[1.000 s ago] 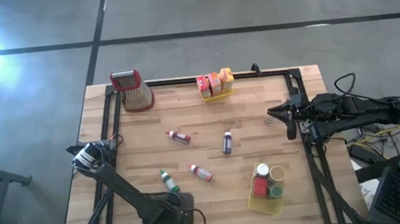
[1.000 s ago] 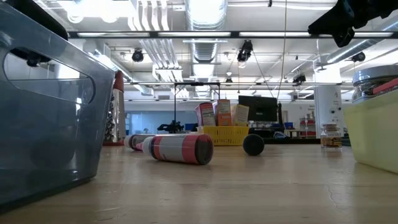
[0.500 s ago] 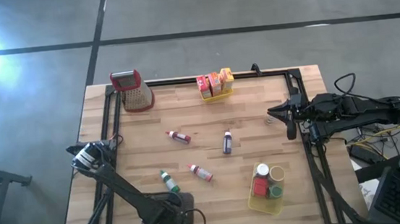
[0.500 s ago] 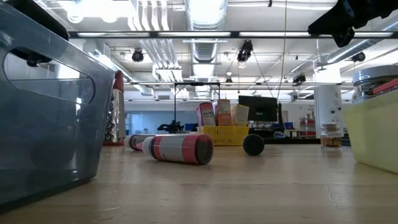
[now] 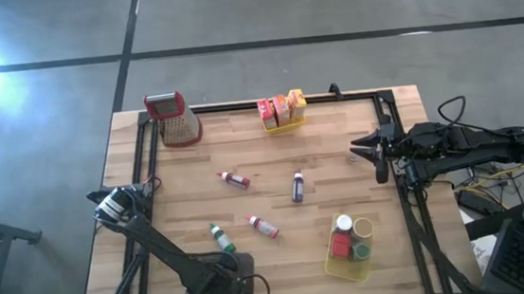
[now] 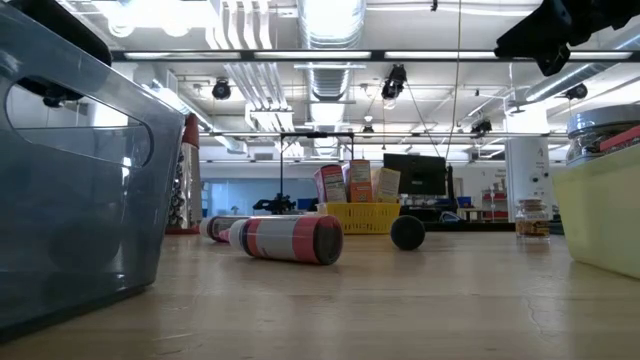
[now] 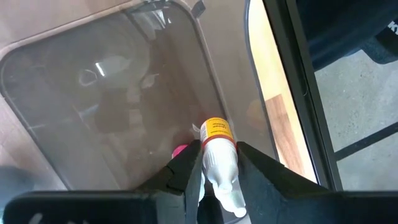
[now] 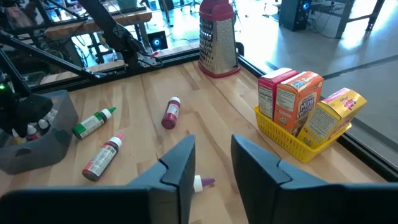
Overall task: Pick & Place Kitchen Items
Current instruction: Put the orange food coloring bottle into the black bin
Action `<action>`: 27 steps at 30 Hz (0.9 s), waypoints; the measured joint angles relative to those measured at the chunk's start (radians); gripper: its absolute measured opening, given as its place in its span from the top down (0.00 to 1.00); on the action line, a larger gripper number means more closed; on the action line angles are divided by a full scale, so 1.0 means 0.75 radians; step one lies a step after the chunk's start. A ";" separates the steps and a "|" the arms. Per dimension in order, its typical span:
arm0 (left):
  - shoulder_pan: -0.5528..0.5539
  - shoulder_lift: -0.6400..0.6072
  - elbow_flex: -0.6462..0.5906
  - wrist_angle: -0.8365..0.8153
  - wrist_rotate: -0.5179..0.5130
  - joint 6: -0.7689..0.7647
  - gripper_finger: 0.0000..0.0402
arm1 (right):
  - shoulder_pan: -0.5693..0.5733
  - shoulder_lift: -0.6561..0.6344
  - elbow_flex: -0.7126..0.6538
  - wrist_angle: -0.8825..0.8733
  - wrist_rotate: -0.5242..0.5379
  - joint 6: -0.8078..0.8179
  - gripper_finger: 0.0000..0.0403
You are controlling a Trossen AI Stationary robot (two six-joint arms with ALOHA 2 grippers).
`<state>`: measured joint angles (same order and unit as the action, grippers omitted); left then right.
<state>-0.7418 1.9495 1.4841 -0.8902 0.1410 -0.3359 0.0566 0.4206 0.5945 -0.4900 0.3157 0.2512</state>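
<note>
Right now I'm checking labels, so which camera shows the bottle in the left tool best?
The left wrist view: the bottle sits between the left tool's fingers over the grey bin, its yellow label facing the camera. In the high, low and right wrist views I cannot make it out.

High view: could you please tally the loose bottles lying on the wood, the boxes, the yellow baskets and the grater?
Bottles: 4
Boxes: 3
Baskets: 2
Grater: 1
Total: 10
</note>
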 joint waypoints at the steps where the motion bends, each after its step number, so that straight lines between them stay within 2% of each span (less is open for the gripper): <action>1: 0.000 0.000 0.000 0.000 0.000 0.002 0.74 | 0.000 0.000 0.000 0.000 -0.001 0.000 0.74; 27: 0.000 -0.001 0.000 0.011 -0.004 0.026 0.74 | 0.000 -0.001 0.000 0.000 0.000 0.000 0.56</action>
<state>-0.7418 1.9491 1.4841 -0.8822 0.1383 -0.3164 0.0566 0.4202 0.5945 -0.4900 0.3157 0.2512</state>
